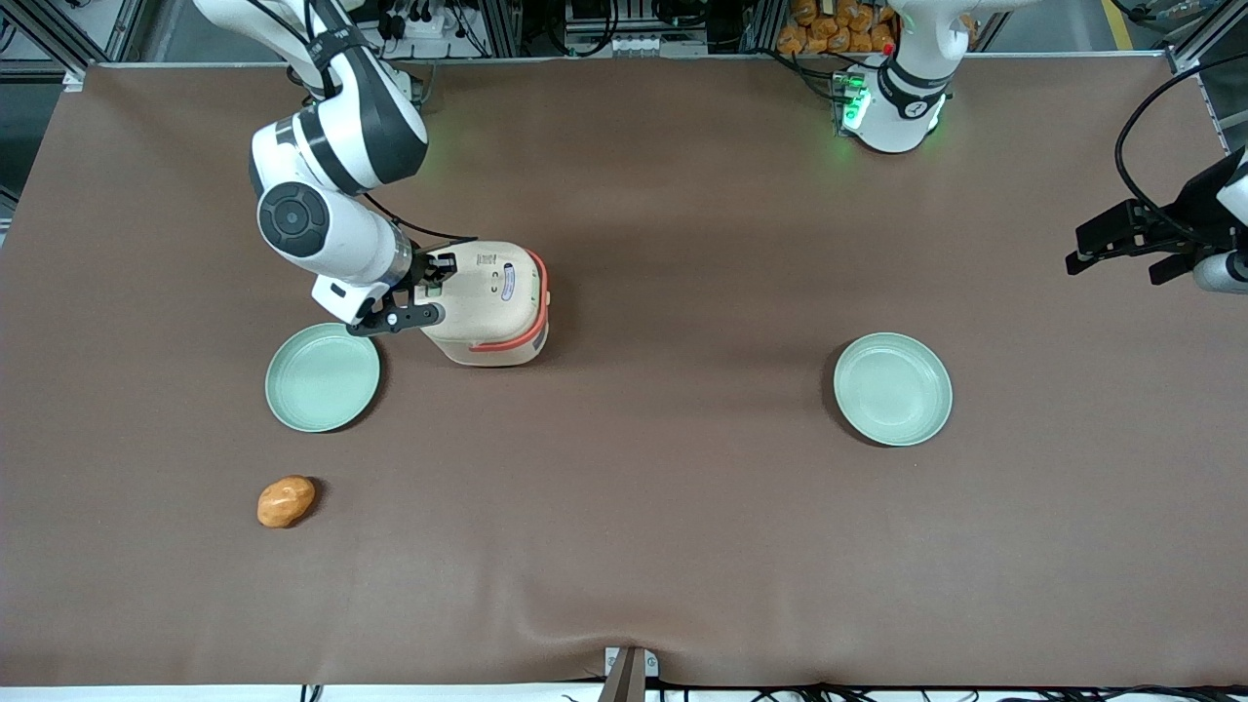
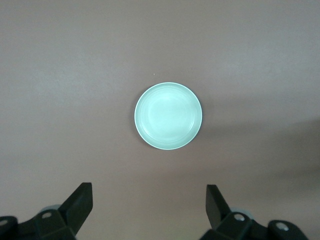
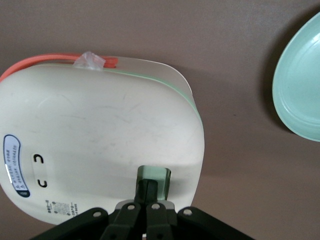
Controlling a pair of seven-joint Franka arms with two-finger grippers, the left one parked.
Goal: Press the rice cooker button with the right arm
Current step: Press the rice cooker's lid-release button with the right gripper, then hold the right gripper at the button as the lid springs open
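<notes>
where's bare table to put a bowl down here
Widest bare stretch: between the rice cooker and the plate toward the parked arm's end. Crowded: the shut gripper on the button, with another plate and bread roll close by.

From my remote station, the gripper (image 3: 148, 192) sits on the rice cooker (image 1: 492, 302) lid, its closed fingertips covering part of the pale green button (image 3: 159, 176). In the front view I can make out only a bit of the button, as the right arm (image 1: 336, 210) partly blocks that lid edge. The wrist picture cuts off the green plate (image 3: 302, 85) but not the cooker's oval label (image 3: 12, 165). The label's print is too small to read.
</notes>
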